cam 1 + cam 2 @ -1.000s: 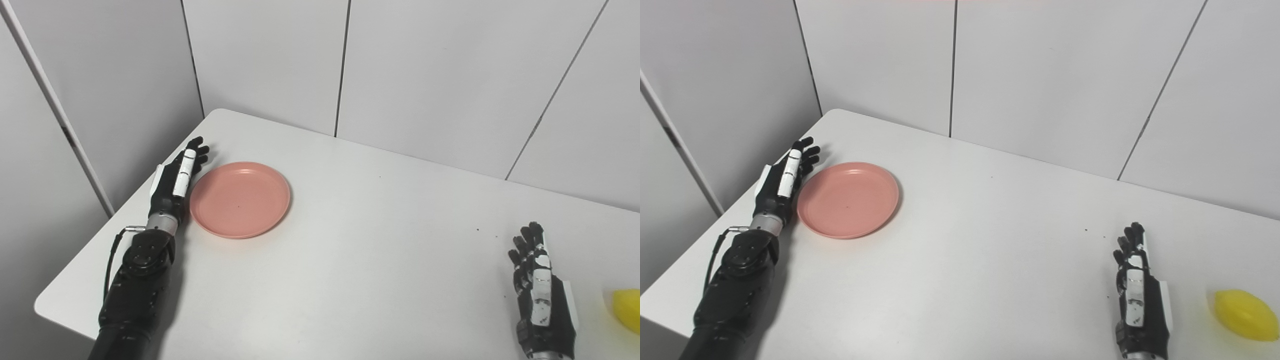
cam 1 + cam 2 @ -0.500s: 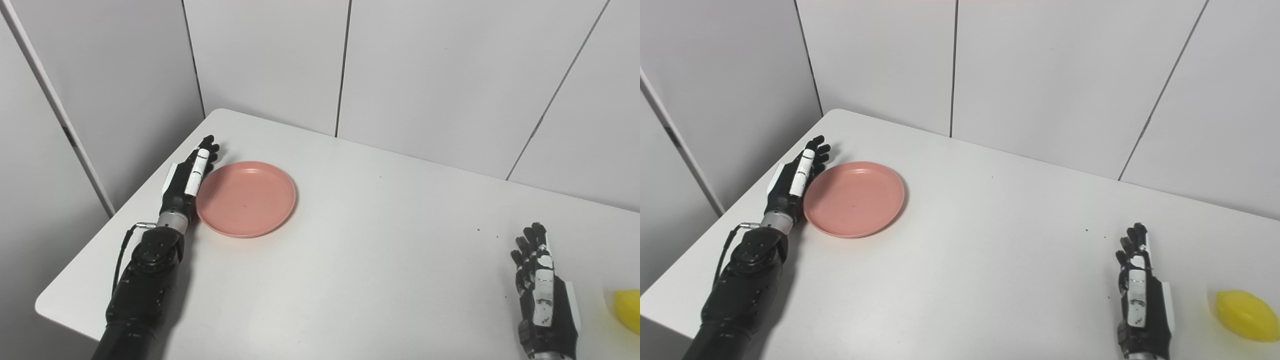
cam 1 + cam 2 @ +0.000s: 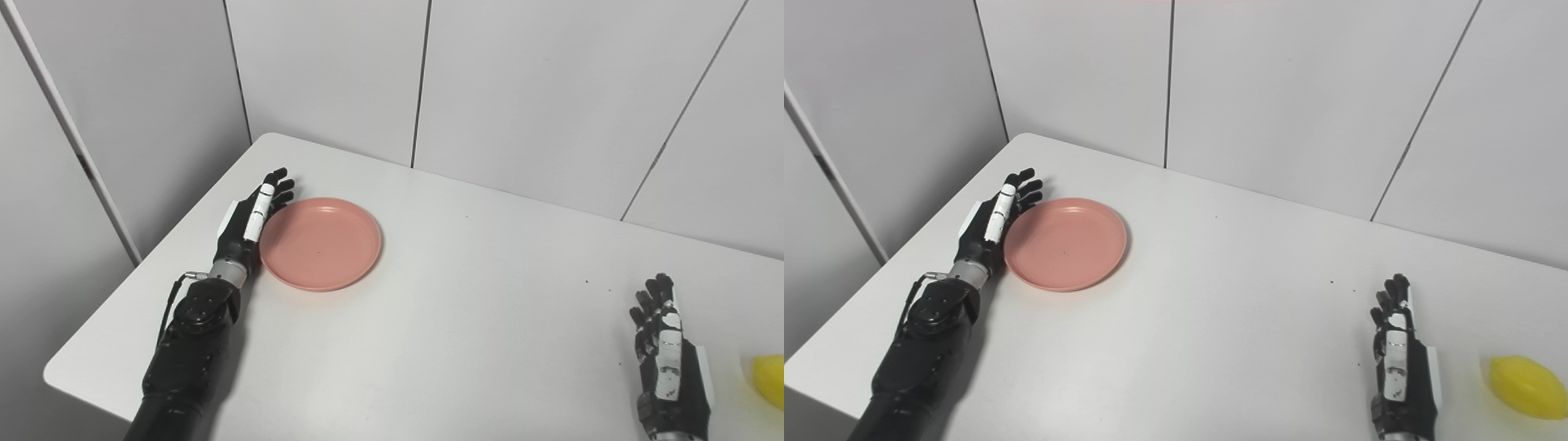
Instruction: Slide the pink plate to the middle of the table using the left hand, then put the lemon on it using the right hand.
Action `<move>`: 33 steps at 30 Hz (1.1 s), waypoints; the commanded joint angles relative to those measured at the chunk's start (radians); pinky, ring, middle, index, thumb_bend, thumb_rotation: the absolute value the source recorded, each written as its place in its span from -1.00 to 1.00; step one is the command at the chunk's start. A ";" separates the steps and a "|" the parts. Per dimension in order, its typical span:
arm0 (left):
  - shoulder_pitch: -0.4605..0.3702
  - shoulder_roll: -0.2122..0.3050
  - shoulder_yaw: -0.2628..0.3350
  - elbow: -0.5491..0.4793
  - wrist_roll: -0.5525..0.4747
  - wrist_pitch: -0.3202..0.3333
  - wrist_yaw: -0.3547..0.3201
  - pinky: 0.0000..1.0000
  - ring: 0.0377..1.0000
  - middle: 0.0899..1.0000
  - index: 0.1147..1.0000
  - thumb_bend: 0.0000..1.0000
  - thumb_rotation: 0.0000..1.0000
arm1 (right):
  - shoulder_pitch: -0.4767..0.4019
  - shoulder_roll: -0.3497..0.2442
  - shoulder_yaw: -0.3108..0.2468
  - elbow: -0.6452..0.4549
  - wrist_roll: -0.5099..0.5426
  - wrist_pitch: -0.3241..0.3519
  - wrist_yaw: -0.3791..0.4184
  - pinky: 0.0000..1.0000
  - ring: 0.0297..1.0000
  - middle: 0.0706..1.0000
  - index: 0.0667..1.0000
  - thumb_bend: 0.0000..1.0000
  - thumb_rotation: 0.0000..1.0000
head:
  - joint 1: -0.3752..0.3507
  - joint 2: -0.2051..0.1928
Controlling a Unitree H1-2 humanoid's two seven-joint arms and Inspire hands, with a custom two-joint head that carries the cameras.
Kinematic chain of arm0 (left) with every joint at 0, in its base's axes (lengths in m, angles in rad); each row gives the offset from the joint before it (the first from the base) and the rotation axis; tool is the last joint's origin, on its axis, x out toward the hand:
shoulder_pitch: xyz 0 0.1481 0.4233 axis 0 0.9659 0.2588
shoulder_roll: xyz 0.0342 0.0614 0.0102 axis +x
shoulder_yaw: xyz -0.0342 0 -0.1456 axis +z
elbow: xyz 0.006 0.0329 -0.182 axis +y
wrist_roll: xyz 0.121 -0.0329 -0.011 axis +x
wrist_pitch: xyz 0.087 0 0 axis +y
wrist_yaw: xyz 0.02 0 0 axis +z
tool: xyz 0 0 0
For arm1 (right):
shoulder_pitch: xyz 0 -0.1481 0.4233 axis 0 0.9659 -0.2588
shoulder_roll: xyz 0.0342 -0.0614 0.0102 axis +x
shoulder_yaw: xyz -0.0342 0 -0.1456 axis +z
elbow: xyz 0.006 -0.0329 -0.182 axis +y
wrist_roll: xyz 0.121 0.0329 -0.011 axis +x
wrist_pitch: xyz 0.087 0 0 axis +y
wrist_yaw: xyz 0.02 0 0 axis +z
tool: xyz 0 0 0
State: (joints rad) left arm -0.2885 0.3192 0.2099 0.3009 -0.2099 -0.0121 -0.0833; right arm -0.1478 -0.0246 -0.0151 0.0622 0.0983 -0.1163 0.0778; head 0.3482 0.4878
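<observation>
Since a second ago the pink plate (image 3: 320,242) has slid toward three o'clock, the left hand (image 3: 248,218) moving along with it. Its fingers (image 3: 278,184) are stretched out flat and together, their edge pressed against the rim at the plate's nine o'clock side, gripping nothing. One plate: round, shallow, plain pink, lying flat on the white surface (image 3: 465,318) left of centre. One lemon (image 3: 1525,387), bright yellow and oval, lies near the right edge, at three o'clock from the right hand (image 3: 1399,367), close but apart. That hand rests with fingers extended, holding nothing.
</observation>
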 commanded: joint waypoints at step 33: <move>-0.068 -0.200 -0.160 -0.030 0.020 0.006 -0.041 0.82 0.78 0.73 0.68 0.20 1.00 | 0.002 0.026 0.016 -0.019 -0.001 -0.017 -0.006 1.00 1.00 1.00 1.00 0.49 1.00 | -0.130 0.038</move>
State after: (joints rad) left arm -0.3282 0.1488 0.0760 0.2860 -0.1948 -0.0128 -0.1057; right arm -0.1475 -0.0130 -0.0049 0.0603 0.0970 -0.1160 0.0735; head 0.2194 0.5246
